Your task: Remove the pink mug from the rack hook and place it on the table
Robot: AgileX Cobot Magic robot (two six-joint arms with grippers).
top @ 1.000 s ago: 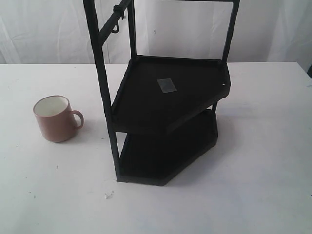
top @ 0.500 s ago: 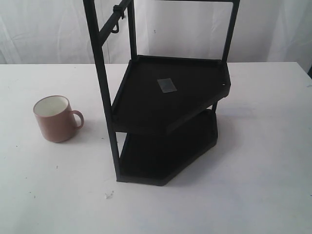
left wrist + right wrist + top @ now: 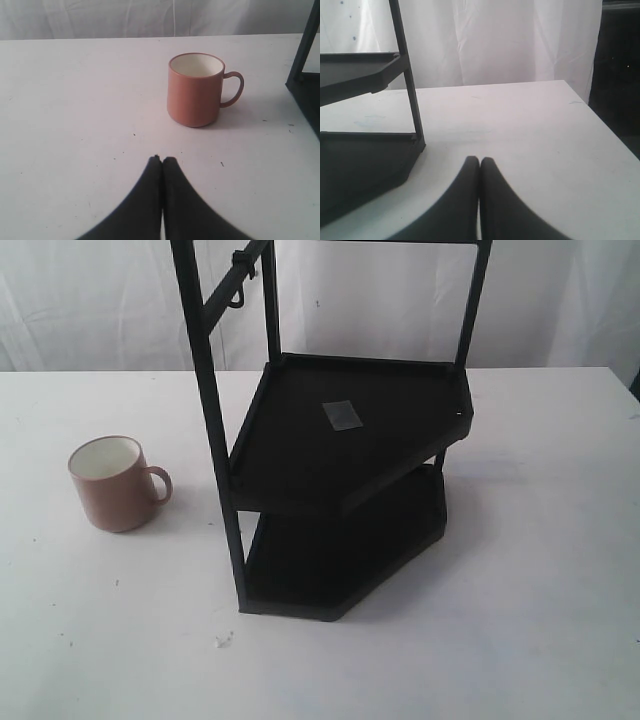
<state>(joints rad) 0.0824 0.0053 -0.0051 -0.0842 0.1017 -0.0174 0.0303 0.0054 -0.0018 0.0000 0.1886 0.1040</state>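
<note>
The pink mug [image 3: 113, 484] stands upright on the white table [image 3: 520, 620], left of the black rack, handle toward the rack. The rack hook [image 3: 236, 298] hangs bare on the slanted bar near the top of the frame. In the left wrist view the pink mug [image 3: 196, 90] sits some way beyond my left gripper [image 3: 161, 159], which is shut and holds nothing. My right gripper [image 3: 479, 160] is also shut and holds nothing, over bare table beside the rack's lower shelf [image 3: 360, 160]. Neither gripper shows in the exterior view.
The tall black two-shelf rack [image 3: 350, 440] stands mid-table with a small grey sticker [image 3: 342, 415] on its upper shelf. A white curtain [image 3: 100, 300] hangs behind the table. The table's right edge [image 3: 600, 125] drops off beside my right gripper.
</note>
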